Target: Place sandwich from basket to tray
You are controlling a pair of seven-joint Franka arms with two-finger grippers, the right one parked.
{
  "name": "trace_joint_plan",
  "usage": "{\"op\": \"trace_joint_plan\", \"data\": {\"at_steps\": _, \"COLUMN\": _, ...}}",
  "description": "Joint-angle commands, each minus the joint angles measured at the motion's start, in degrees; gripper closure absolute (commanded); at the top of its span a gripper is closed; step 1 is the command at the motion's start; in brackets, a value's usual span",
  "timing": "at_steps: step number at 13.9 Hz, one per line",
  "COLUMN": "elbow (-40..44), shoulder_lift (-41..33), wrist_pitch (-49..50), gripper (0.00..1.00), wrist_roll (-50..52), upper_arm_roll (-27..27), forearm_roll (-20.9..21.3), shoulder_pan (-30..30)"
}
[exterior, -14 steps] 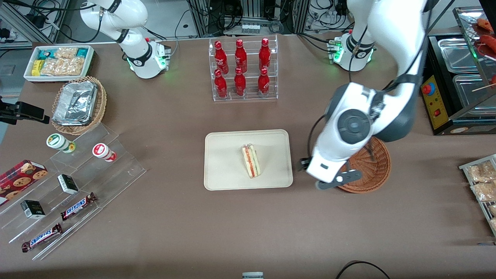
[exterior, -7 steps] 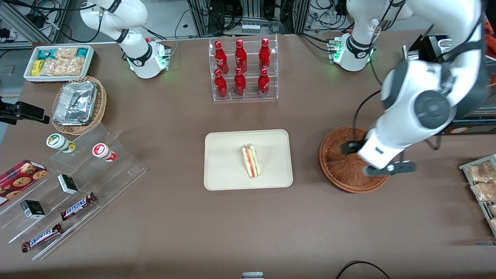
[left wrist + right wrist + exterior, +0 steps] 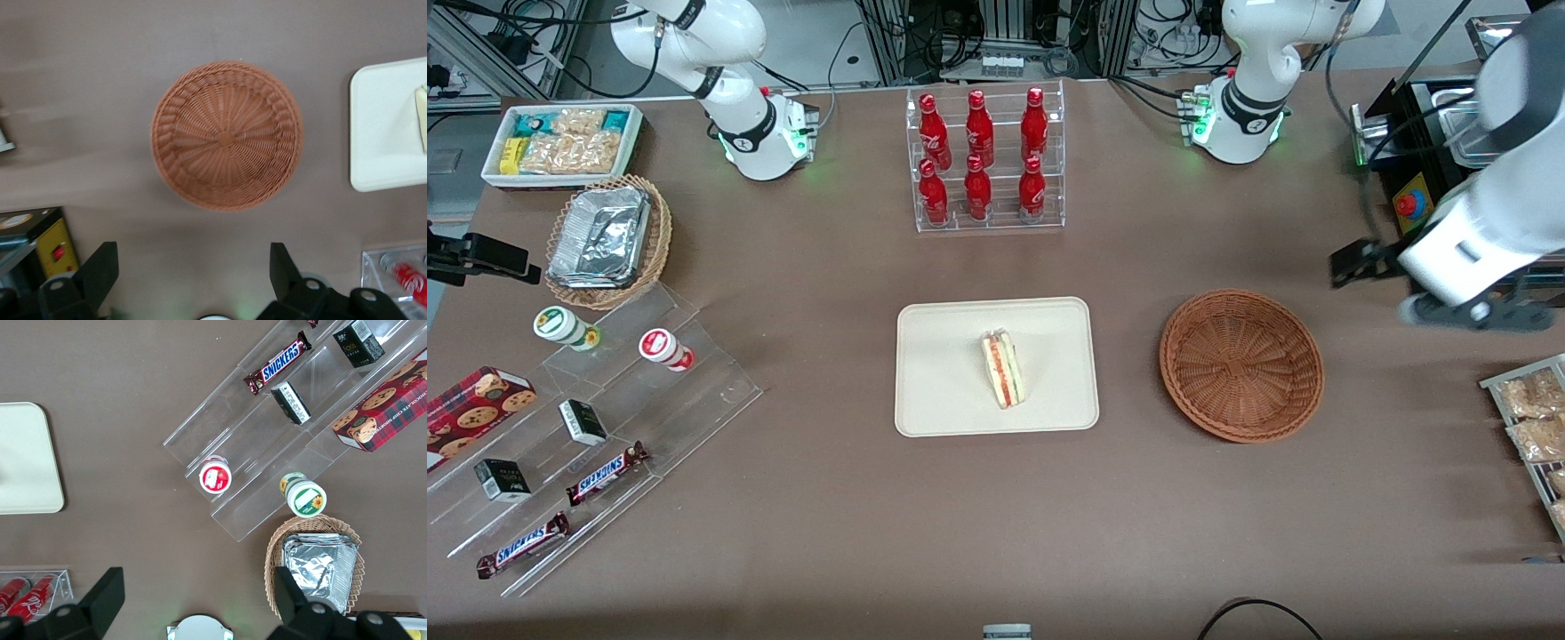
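Note:
The sandwich [image 3: 1003,369] lies on the cream tray [image 3: 943,400] at the table's middle, its striped cut edge facing up. The reddish-brown wicker basket [image 3: 1240,364] stands beside the tray, toward the working arm's end, with nothing in it. My left gripper [image 3: 1423,298] hangs high above the table past the basket, toward the working arm's end and a little farther from the front camera. In the left wrist view the gripper [image 3: 189,273] is open and empty, its fingers [image 3: 99,267] spread wide, with the basket [image 3: 227,137], the tray [image 3: 383,133] and a sliver of the sandwich [image 3: 421,127] below.
A clear rack of red bottles [image 3: 983,160] stands farther back than the tray. A black appliance with a red button [image 3: 1414,209] and a rack of snack packets [image 3: 1529,418] flank the gripper. Acrylic steps with snacks [image 3: 605,400] and a foil-tray basket [image 3: 609,240] lie toward the parked arm's end.
My left arm has swung from over the basket's tray-side edge, across the basket, out toward the working arm's end, uncovering the empty basket. The sandwich has stayed on the tray.

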State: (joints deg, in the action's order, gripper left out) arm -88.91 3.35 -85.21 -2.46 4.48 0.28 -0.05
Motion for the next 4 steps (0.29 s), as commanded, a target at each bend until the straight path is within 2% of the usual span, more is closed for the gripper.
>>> {"op": "trace_joint_plan", "data": {"at_steps": 1, "elbow": -1.9, "shoulder_lift": -4.8, "wrist_pitch": 3.0, "gripper": 0.00, "wrist_roll": -2.1, "upper_arm_roll": 1.1, "forearm_roll": -0.5, "shoulder_pan": 3.1}}
{"op": "trace_joint_plan", "data": {"at_steps": 4, "elbow": -1.2, "shoulder_lift": -6.3, "wrist_pitch": 5.2, "gripper": 0.00, "wrist_roll": -3.0, "upper_arm_roll": 1.1, "forearm_roll": -0.5, "shoulder_pan": 4.3}}
